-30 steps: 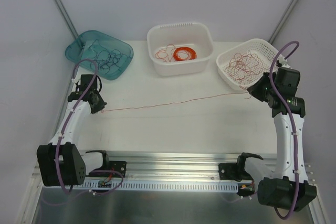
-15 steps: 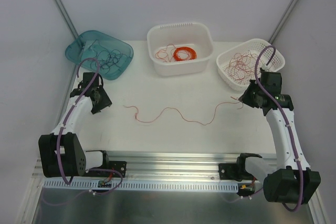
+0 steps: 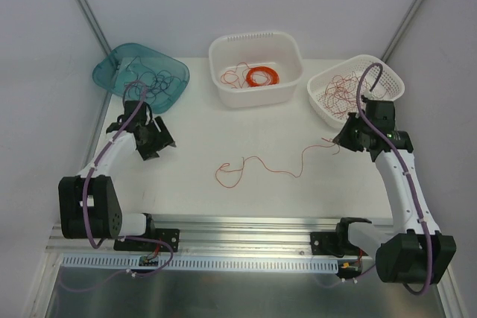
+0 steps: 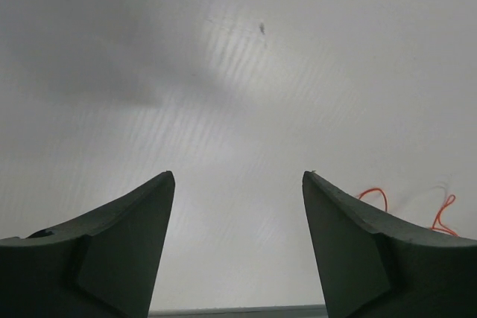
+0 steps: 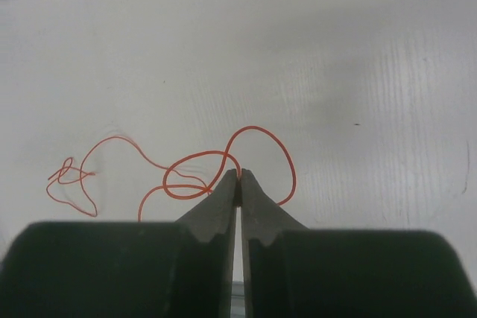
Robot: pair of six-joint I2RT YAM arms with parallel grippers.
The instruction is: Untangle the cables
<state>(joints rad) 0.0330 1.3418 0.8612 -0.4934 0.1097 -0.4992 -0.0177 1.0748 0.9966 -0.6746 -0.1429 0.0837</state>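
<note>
The thin orange-red wire (image 3: 257,157) lies slack in squiggles across the white worktop (image 3: 223,121), between the two arms. Its free end is curled into a small loop. The black right gripper (image 3: 339,141) has its fingers pressed together on the other end, pinching it at the very tips. The black left gripper (image 3: 165,141) has its fingers apart, holds nothing and sits well apart from the loop.

Likely faults:
- The hair-thin strand may slip out of so shallow a pinch.
- A one-sided pull may draw the loop into a knot.

Orange-red cable (image 4: 370,194) loops partly hidden behind left gripper (image 4: 238,176) finger; pinched end buried between right gripper (image 5: 240,176) tips; far-right basket (image 3: 337,68) strands (image 3: 340,94) unresolvable.
</note>
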